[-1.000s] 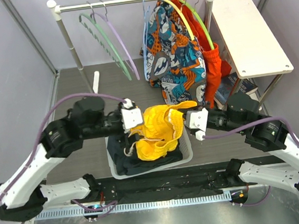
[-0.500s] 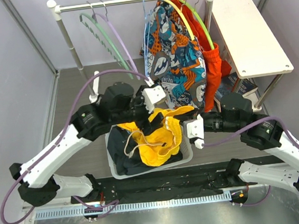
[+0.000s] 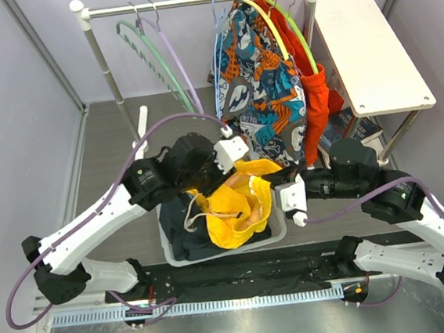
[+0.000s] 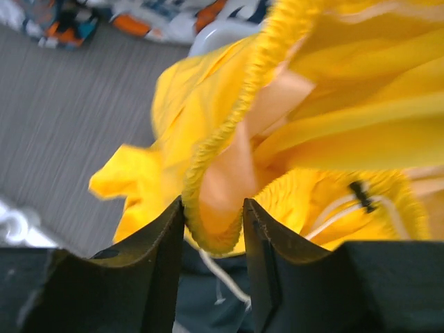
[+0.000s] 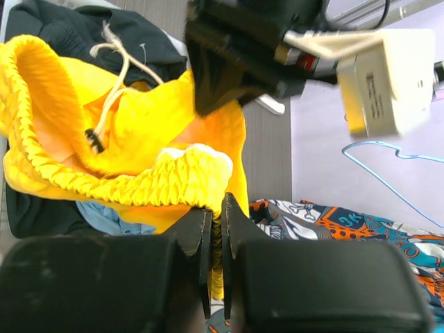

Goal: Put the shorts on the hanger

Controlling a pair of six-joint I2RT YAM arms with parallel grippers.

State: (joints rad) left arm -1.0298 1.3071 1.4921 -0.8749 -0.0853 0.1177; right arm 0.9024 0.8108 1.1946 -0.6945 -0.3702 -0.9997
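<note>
Clothes rail (image 3: pixel 190 0) carrying mint-green hanger (image 3: pixel 148 55), lilac hanger (image 3: pixel 176 61), patterned shorts (image 3: pixel 257 84) and red-orange garment (image 3: pixel 316 102); below, laundry basket (image 3: pixel 167 242) holding dark clothing (image 3: pixel 185 233).

Lilac walls (image 3: pixel 18 92), grey ribbed floor (image 3: pixel 109 138)

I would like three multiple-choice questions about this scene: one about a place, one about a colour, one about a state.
1. Where are the yellow shorts?
A. over the laundry basket
B. spread flat on the floor
C. folded on a chair

2. What colour is the drawstring?
A. green
B. white
C. blue

3. What is the right gripper doing?
A. open, holding nothing
B. shut on nothing
C. shut on the waistband of the shorts

Key: 1 A, the fabric is bunched above the basket; 2 B, the cord looks white against the yellow; 3 C, its fingers pinch the gathered band.
</note>
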